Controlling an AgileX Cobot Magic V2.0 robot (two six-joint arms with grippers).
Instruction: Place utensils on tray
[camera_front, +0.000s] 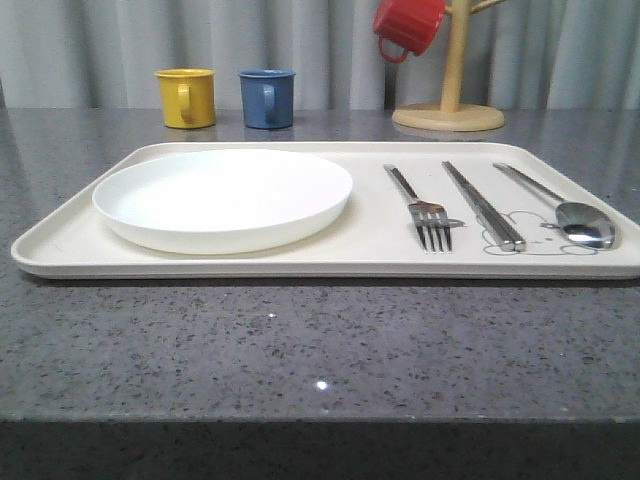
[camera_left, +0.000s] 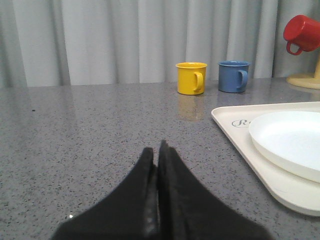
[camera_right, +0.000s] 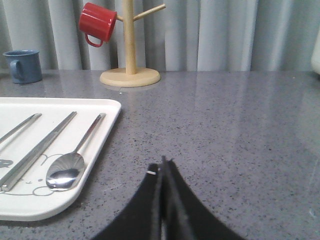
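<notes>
Four task items are lying on the tray (camera_front: 250, 258), which is sitting flat on the grey speckled bench (camera_front: 300, 350). Toward the tray's left end the round white plate (camera_front: 222, 197) is resting upright, and in the left wrist view its rim is sitting close beside the printed script on the tray. Right of the plate, the fork (camera_front: 422, 208) is lying with its tines toward the camera. Beside it the pair of chopsticks (camera_front: 484, 205) is lying together across the rabbit drawing, and the spoon (camera_front: 566, 210) is lying nearest the tray's right edge, bowl toward the camera. These three are roughly parallel and apart from one another.

Beyond the tray a yellow cup (camera_front: 186, 97) and a blue cup (camera_front: 267, 97) are standing side by side on the bench. A red cup (camera_front: 407, 25) is hanging on a wooden mug tree (camera_front: 452, 70) to their right.

Off the tray's left side, the left end effector (camera_left: 159, 155) is hovering over bare bench with its fingers pressed together, holding nothing. Off the right side, the right end effector (camera_right: 162, 167) is likewise pressed together and empty, near the tray corner where the spoon is lying.
</notes>
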